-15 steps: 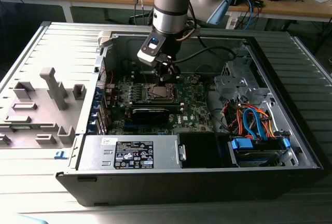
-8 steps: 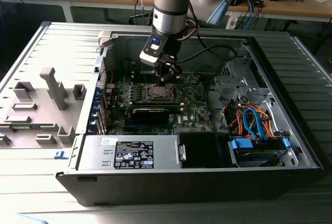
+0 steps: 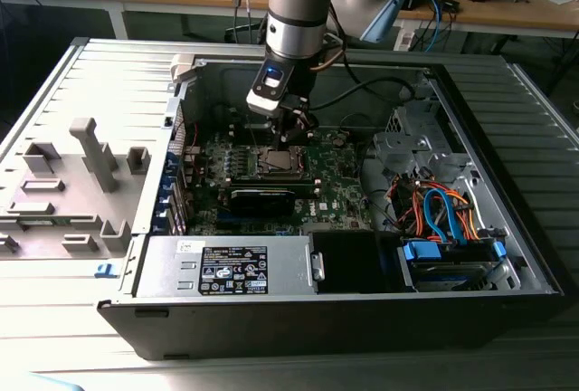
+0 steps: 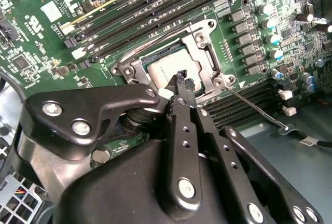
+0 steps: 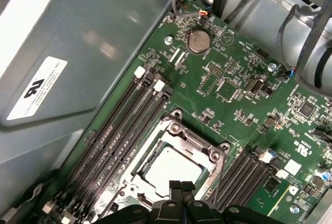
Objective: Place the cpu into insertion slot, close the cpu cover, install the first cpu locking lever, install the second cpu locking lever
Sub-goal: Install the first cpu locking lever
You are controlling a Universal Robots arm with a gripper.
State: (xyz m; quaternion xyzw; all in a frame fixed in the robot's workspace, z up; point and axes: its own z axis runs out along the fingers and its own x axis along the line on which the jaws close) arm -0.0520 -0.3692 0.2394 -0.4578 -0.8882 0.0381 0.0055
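Note:
The cpu lies flat in the insertion slot on the green motherboard, silvery top up. The cpu cover is folded down around it as a metal frame. A thin wire locking lever sticks out sideways from one corner of the socket. My gripper hovers right over the cpu's edge, its two black fingertips pressed together with nothing between them. In the exterior view the gripper hangs just above the socket inside the open computer case.
Rows of black memory slots run beside the socket, with capacitors on the other side. A power supply and a drive bay with orange and blue cables fill the case's near side. A grey fixture tray lies at the exterior view's left.

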